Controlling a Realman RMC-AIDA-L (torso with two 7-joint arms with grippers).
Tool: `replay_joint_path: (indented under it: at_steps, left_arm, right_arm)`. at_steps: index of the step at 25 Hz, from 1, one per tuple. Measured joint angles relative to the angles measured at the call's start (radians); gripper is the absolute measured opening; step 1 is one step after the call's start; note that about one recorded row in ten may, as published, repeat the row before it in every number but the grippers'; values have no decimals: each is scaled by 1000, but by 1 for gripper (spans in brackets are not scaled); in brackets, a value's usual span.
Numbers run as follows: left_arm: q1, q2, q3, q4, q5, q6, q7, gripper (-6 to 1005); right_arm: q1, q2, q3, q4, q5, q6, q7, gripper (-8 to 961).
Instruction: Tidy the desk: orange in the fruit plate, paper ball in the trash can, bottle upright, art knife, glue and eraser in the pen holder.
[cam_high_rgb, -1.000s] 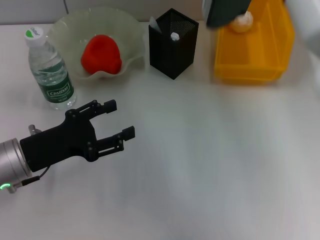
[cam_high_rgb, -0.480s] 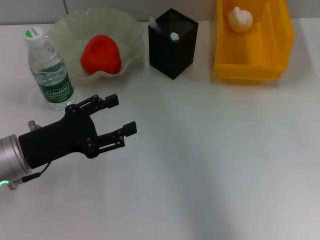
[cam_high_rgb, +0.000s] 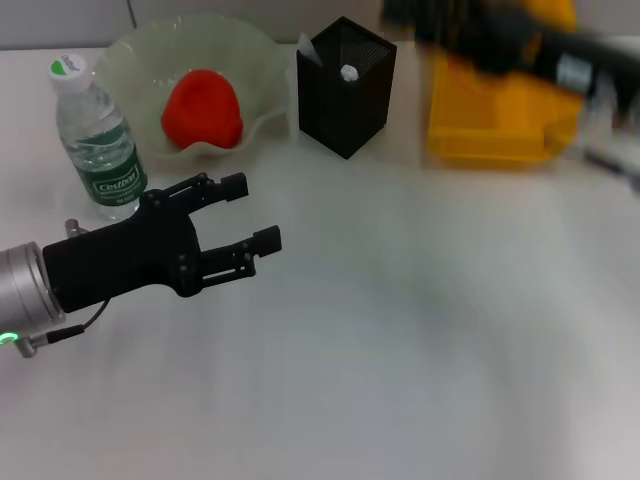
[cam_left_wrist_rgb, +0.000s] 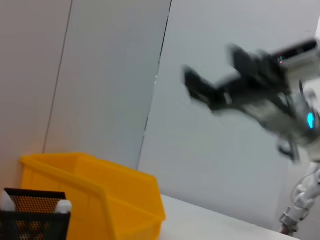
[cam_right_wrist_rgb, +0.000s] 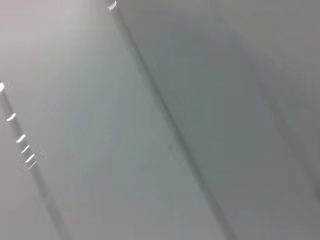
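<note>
Desk (cam_high_rgb: 400, 330) lies bare in the foreground as the left gripper (cam_high_rgb: 245, 215) hovers low over it, jaws apart and empty, pointing toward the far right. Just beyond it stands the bottle (cam_high_rgb: 98, 140), upright; behind that, the orange (cam_high_rgb: 203, 107) sits in the plate (cam_high_rgb: 130, 55). Pen holder (cam_high_rgb: 345, 85) and bin (cam_high_rgb: 495, 125) follow, the blurred right gripper (cam_high_rgb: 440, 25) above the bin, its jaws unreadable.

The white desk (cam_high_rgb: 400, 330) bears bottle (cam_high_rgb: 98, 140), fruit plate (cam_high_rgb: 250, 70), pen holder (cam_high_rgb: 345, 90), apparently trash can (cam_high_rgb: 500, 120) (blurred).
</note>
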Motion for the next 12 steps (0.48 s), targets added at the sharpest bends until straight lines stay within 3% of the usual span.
replay_joint_path:
  at_steps: [5,10,12]
  left_arm:
    - [-47,17,-3,-29,99,1,-85,815]
    - [-100,52,-7,-118,149,28,-134,815]
    - [-101,54,-8,-121,150,33,-134,815]
  right_arm:
    - [1,-4,39,172,-209,-107,-101,704]
    - [0,-8,63,266,-364,-88,-249,766]
    - [-3,-11,75,276,-390,-84,-274,791]
